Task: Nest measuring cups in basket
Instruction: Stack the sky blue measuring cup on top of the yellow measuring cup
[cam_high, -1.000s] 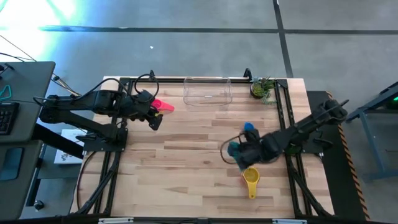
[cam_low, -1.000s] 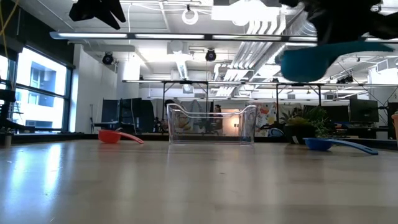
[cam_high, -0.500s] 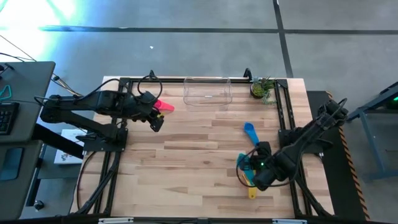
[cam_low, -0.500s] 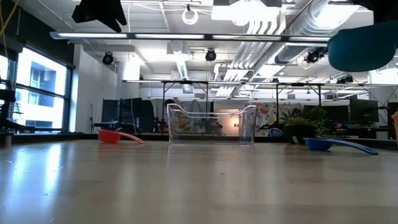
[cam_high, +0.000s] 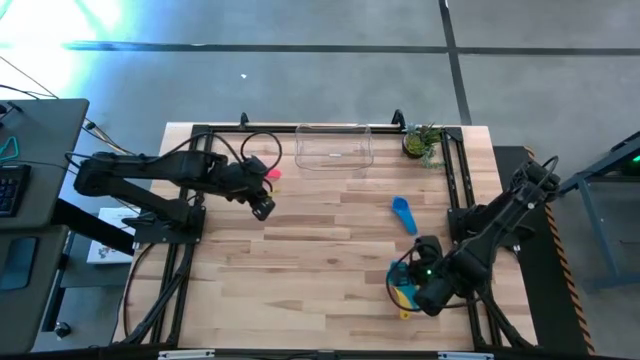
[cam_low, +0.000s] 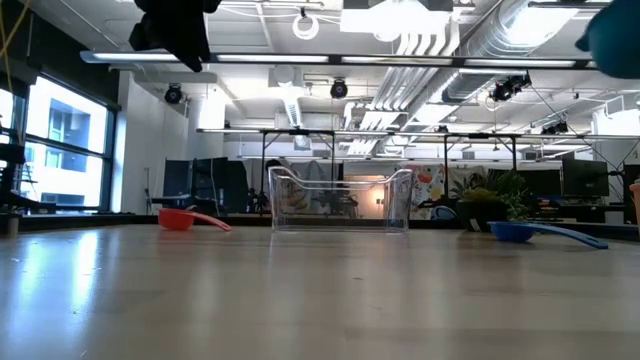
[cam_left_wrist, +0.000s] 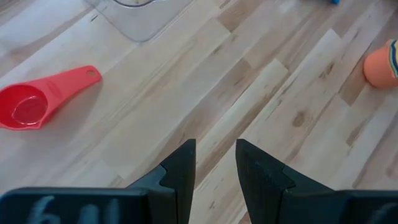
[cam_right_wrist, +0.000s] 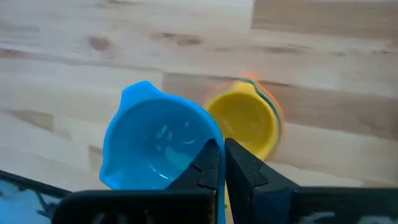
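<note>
A teal measuring cup (cam_right_wrist: 155, 149) is in my right gripper (cam_right_wrist: 221, 163), which is shut on it near the table's near right corner (cam_high: 405, 280), above a yellow cup (cam_right_wrist: 245, 121) lying on the wood. A red cup (cam_left_wrist: 37, 102) lies near the far left, a blue cup (cam_high: 403, 212) right of centre. The clear basket (cam_high: 333, 147) stands on its base at the far edge. My left gripper (cam_left_wrist: 214, 168) hovers open above bare wood, just nearward of the red cup (cam_high: 268, 172), holding nothing. My right gripper pinches the teal cup between its two fingers at the rim side (cam_right_wrist: 202, 155) opposite the pour lip; the fingers cover whatever lies under them there. The cup sits mouth up and is lifted well clear of the table, high in the low view (cam_low: 615, 40).
A small potted plant (cam_high: 420, 142) stands at the far right corner beside the basket. Black frame rails (cam_high: 460, 200) run along the table's left, far and right sides. Bare wood lies across the middle and near left.
My right gripper has carried the teal cup toward the table's near edge, from beside the blue cup to above the yellow cup. My left gripper has moved a little toward the right and near edges, away from the red cup.
</note>
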